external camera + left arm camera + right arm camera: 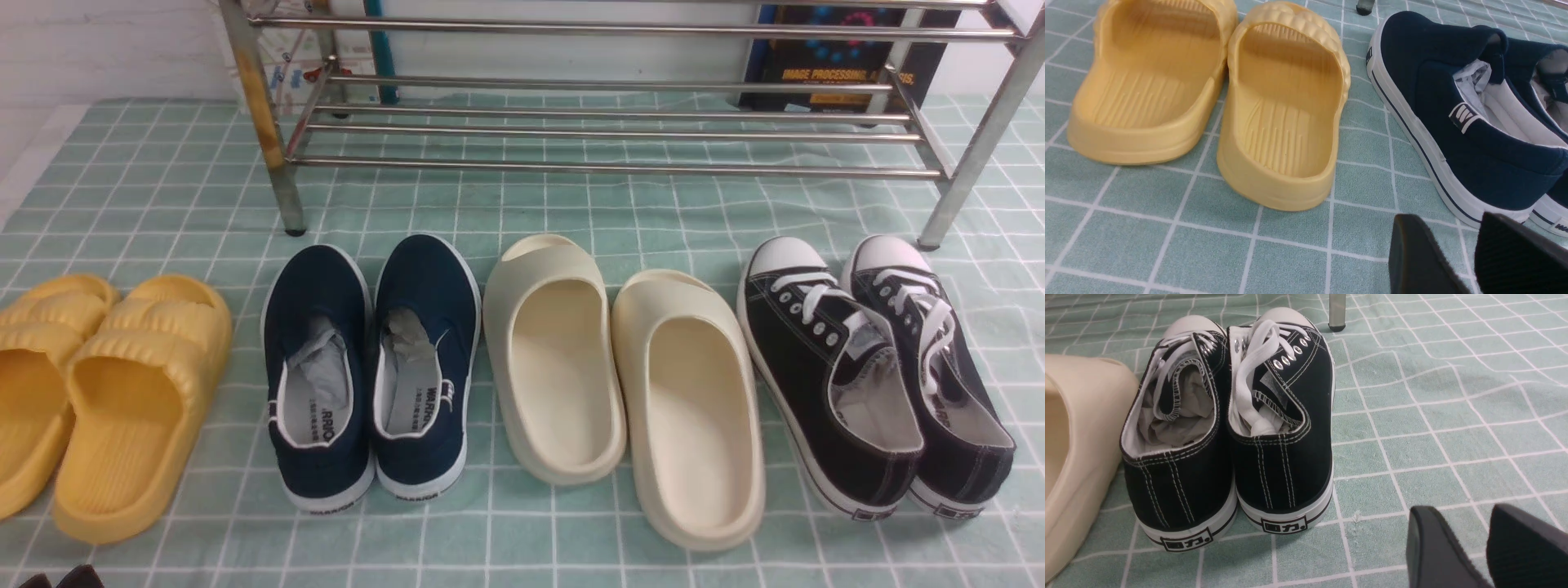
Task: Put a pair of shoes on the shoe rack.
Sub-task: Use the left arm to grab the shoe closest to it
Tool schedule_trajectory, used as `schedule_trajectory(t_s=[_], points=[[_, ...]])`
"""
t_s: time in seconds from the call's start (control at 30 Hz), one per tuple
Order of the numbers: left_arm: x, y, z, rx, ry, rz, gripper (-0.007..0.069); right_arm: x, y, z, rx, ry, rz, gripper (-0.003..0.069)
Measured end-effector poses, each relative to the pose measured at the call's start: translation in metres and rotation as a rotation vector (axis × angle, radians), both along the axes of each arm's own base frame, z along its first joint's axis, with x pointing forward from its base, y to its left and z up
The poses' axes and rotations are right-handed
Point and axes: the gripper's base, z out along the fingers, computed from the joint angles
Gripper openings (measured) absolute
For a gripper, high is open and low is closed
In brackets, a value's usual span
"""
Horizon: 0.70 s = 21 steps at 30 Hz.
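A: Where are the navy shoes sitting?

B: They are resting on the green checked tabletop, side by side and touching, with their toes pointing at the rack and their heels facing the robot. They are lying in front of the rack, a little apart from its rust-stained leg. Grey paper is bulging out of each one.

A: What is lying around them?

B: Yellow slides are sitting to their left and cream slides just to their right. Black lace-ups are standing further right, near the rack's other front leg.

A: How is the left claw looking?

B: In its wrist view its two fingers are standing spread, with cloth showing through the gap, and they are pinching nothing. It is hanging near the heels of the yellow slides, with the navy shoes off to the side.

A: And the right claw?

B: It is standing spread too, gripping nothing. It is hanging over bare cloth just beside the heels of the black lace-ups.
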Motion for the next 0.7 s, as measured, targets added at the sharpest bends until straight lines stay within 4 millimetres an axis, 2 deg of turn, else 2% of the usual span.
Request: schedule_trajectory(t_s=[0.53, 0.63, 0.67, 0.7], points=[[0.001, -0.003, 0.003, -0.109, -0.026, 0.004, 0.0239, 0.000, 0.000, 0.000, 0.000, 0.000, 0.000, 0.0239], [0.001, -0.008, 0.006, -0.400, -0.041, 0.027, 0.0239, 0.000, 0.000, 0.000, 0.000, 0.000, 0.000, 0.0239], [0.001, -0.011, 0.007, -0.575, -0.039, 0.040, 0.0239, 0.000, 0.000, 0.000, 0.000, 0.000, 0.000, 0.0239], [0.001, -0.012, 0.008, -0.663, -0.037, 0.049, 0.0239, 0.000, 0.000, 0.000, 0.000, 0.000, 0.000, 0.0239]])
